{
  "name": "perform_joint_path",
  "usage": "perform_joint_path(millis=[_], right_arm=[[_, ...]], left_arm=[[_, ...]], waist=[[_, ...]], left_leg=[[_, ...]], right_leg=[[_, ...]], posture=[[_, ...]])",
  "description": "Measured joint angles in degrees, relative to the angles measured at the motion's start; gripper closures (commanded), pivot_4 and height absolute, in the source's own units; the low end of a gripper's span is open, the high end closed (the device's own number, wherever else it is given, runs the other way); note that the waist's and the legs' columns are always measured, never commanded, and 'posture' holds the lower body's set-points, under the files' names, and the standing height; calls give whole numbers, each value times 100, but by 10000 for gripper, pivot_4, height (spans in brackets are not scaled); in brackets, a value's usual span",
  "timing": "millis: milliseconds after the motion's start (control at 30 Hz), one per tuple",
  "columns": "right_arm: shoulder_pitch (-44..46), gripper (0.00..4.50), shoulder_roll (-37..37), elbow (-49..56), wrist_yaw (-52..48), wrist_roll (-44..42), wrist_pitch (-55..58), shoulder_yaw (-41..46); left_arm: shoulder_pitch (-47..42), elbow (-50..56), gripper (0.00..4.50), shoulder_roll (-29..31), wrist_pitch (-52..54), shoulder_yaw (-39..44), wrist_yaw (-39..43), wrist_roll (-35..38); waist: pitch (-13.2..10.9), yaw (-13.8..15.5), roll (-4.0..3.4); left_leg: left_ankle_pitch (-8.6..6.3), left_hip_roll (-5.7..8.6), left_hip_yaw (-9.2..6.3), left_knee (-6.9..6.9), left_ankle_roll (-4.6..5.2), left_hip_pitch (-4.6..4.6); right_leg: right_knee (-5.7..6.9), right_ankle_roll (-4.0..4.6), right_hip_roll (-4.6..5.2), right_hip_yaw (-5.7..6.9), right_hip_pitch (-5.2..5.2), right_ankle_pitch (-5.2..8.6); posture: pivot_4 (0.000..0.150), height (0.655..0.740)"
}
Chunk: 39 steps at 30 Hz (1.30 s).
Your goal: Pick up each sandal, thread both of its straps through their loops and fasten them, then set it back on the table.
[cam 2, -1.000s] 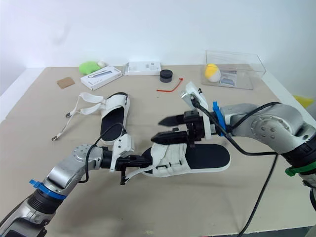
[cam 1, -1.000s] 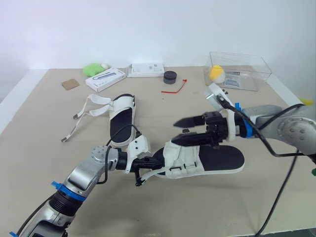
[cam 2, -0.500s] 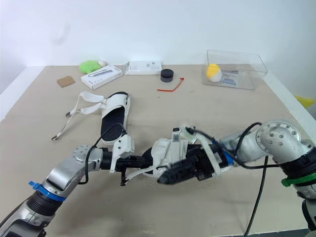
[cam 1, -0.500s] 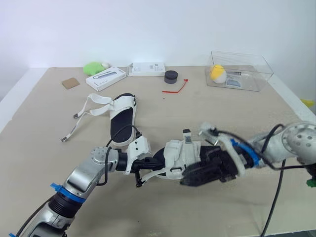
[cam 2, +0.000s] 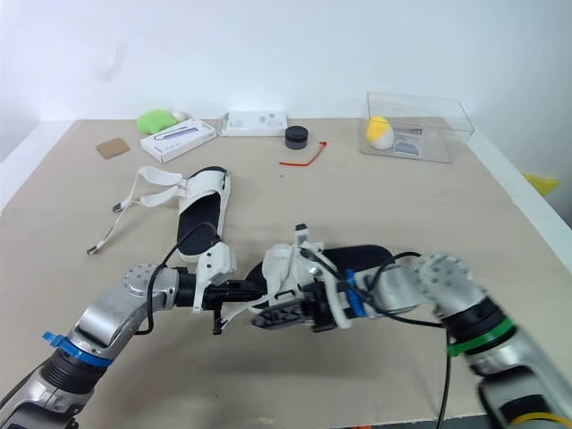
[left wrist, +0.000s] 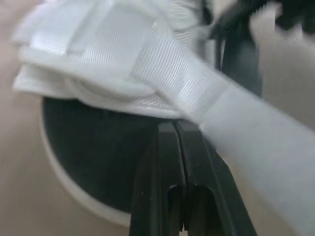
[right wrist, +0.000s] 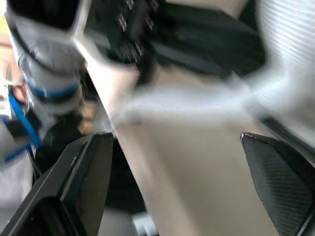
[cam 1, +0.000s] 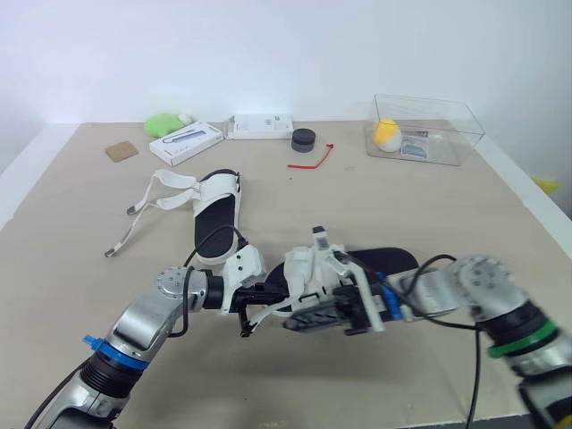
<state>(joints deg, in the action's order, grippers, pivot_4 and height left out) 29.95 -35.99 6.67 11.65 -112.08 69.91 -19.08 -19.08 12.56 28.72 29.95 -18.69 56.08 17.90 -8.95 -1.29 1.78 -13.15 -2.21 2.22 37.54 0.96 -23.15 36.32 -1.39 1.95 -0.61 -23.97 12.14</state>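
Surface: beige tabletop (cam 1: 429, 206), set against a plain white wall (cam 1: 286, 54). The tabletop's left and right edges are in view, and the floor beyond them cannot be made out.

Along the far edge, left to right:
- brown card (cam 1: 121, 151)
- green lump (cam 1: 164, 123)
- angled white box (cam 1: 187, 143)
- flat white box (cam 1: 259, 126)
- black puck (cam 1: 304, 139)
- red tie (cam 1: 310, 157)
- clear box (cam 1: 447, 134) holding a yellow ball (cam 1: 386, 132); the printed item beside the ball is too small to read

The far sandal (cam 1: 219, 214) lies flat, left of centre. Its straps are loose and splayed out to the left.

The near sandal (cam 1: 389, 260) lies at centre near, between the two arms. Its black heel end is exposed on the right. Its strap end is largely covered by the two grippers.

The left gripper (cam 1: 268, 293) reaches in from the left. In the left wrist view its fingers (left wrist: 165, 187) are pressed together, with the tips tucked under a white strap (left wrist: 197, 83) that crosses above them. Whether anything is pinched at the tips is hidden by that strap.

The right gripper (cam 1: 308, 319) reaches in from the right, low at the sandal's near side. In the right wrist view its fingers (right wrist: 88, 182) stand wide apart, and a pale band runs across between them. What that band belongs to cannot be told.

A thin strap loop hangs under the left gripper, close to the tabletop. Contact cannot be judged.
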Motion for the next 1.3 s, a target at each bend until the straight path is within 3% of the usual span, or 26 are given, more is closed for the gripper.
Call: perform_joint_path(millis=[233,267,333,433,533,600,867,1033,1300], right_arm=[[-682,549,1996,407,2532,-51,-468,873],[-718,2749,2126,517,2787,-72,-497,920],[-815,8269,2298,692,3165,-117,-502,1018],[-896,21159,2261,886,3251,-126,-488,1068],[-825,36122,1595,747,2813,-117,-271,1141],[-681,43065,929,531,2207,-72,-68,1340],[11,43065,-41,-51,822,-36,443,1245],[1023,43065,-787,-426,-778,-7,1058,736],[2331,43065,-657,-2186,-1110,-8,1494,328]], left_arm=[[-45,-42,45000,90,41,124,-100,-62],[-53,-55,45000,94,41,135,-100,-60],[-51,-69,45000,81,41,146,-112,-62],[-48,-71,45000,72,42,149,-117,-75],[-40,-67,45000,-35,38,115,-137,-103],[-30,-50,45000,-33,37,103,-101,-101],[-13,-22,45000,-73,33,89,-50,-107],[-17,-27,45000,-86,17,85,-52,-114],[-28,-39,45000,-99,-11,65,-21,-115]], waist=[[2,-8,2],[2,-8,1],[2,-7,2],[3,-7,0],[3,7,-2],[4,8,-5],[5,21,-5],[1,15,-10],[1,28,-9]], left_leg=[[16,-28,19,1,9,-3],[20,-29,21,1,12,-5],[24,-34,21,1,8,-6],[25,-37,23,1,9,-4],[26,-32,25,1,10,-10],[26,-32,39,0,10,-14],[24,-30,51,-14,13,-19],[23,-23,63,-11,13,-22],[21,-21,66,-13,17,-28]], right_leg=[[2,44,-35,-43,-19,-22],[2,46,-36,-47,-23,-27],[1,50,-41,-47,-24,-28],[1,54,-44,-50,-24,-30],[-4,53,-41,-53,-23,-29],[-15,49,-41,-64,-25,-29],[-23,43,-41,-67,-28,-17],[-26,31,-32,-78,-35,-22],[-29,29,-28,-78,-38,-19]], posture=[[1500,7400],[1500,7400],[1500,7400],[1500,7400],[1500,7400],[1500,7400],[1500,7400],[1500,7400],[1500,7400]])
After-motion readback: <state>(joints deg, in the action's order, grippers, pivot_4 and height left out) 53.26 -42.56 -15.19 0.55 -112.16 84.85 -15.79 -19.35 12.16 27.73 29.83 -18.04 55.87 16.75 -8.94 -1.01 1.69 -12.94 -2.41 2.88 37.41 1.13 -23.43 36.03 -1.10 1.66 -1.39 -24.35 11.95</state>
